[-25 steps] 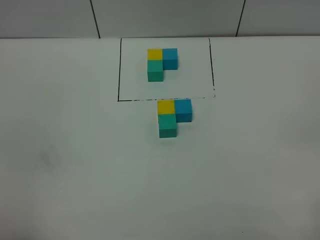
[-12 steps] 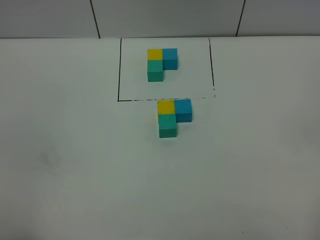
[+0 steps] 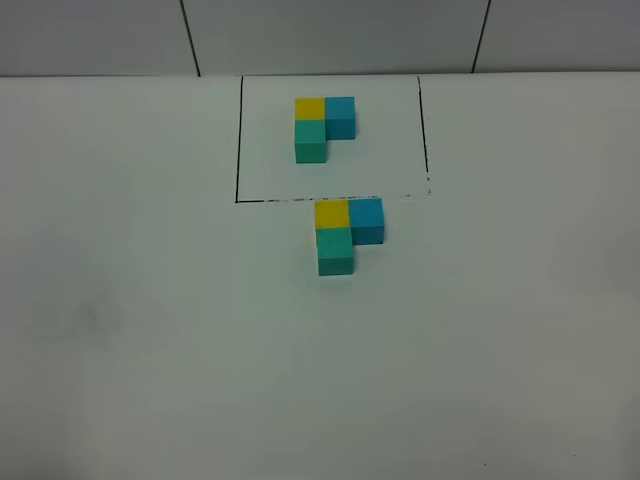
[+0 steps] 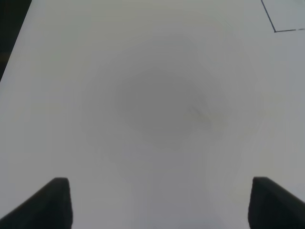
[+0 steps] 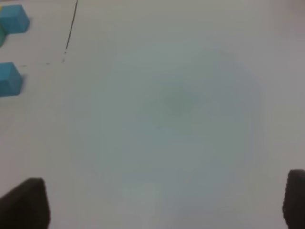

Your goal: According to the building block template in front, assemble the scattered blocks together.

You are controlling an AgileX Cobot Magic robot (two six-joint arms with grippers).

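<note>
The building block template (image 3: 323,128), an L of yellow, blue and teal-green cubes, sits inside a thin black-lined rectangle (image 3: 238,140) at the back of the white table. Just in front of that rectangle the scattered blocks stand joined in the same L: yellow (image 3: 331,213), blue (image 3: 367,220) and teal-green (image 3: 336,250), touching one another. Neither arm shows in the exterior high view. My left gripper (image 4: 159,205) is open over bare table, with nothing between its fingertips. My right gripper (image 5: 162,200) is open too, and the unframed blue cube (image 5: 9,78) lies well off to one side of it.
The white table (image 3: 150,350) reaches back to a grey panelled wall (image 3: 330,35). A corner of the black-lined rectangle (image 4: 276,19) shows in the left wrist view, and the table's dark edge (image 4: 9,28) runs along one side there.
</note>
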